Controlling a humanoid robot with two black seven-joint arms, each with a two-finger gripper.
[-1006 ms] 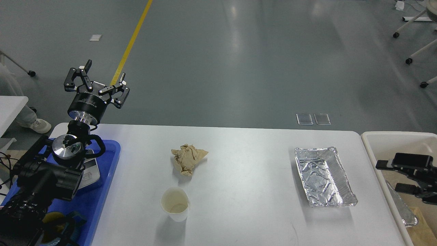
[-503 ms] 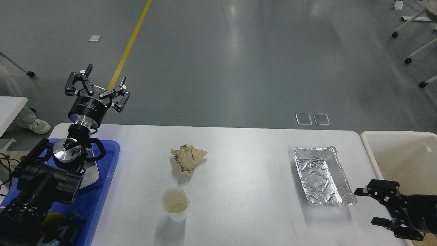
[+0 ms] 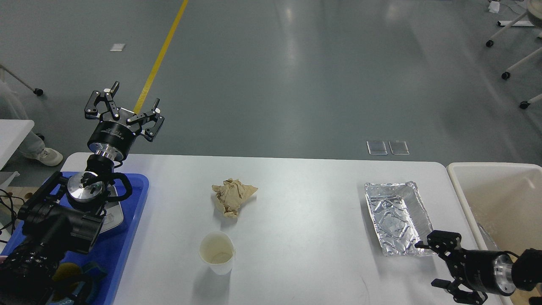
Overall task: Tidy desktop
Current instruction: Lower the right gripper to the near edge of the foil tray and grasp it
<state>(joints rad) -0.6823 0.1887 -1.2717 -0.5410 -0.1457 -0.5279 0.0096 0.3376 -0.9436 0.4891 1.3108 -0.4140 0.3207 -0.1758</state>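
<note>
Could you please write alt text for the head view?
A matte white rectangular desktop holds a crumpled brown paper ball, an empty white paper cup and a crinkled silver foil tray. The right gripper, jaws open, sits near the tray's corner; the left gripper hangs open.

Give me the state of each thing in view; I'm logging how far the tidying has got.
desktop: three items on it.
paper cup: upright, open, no liquid visible.
brown paper: crumpled, lying loose.
foil tray: right way up, empty, wrinkled.
blue tray: at the left edge, holding items.
cream bin: open-topped.
left gripper: open, raised, holding nothing.
right gripper: open, low by the foil tray's near corner.
</note>
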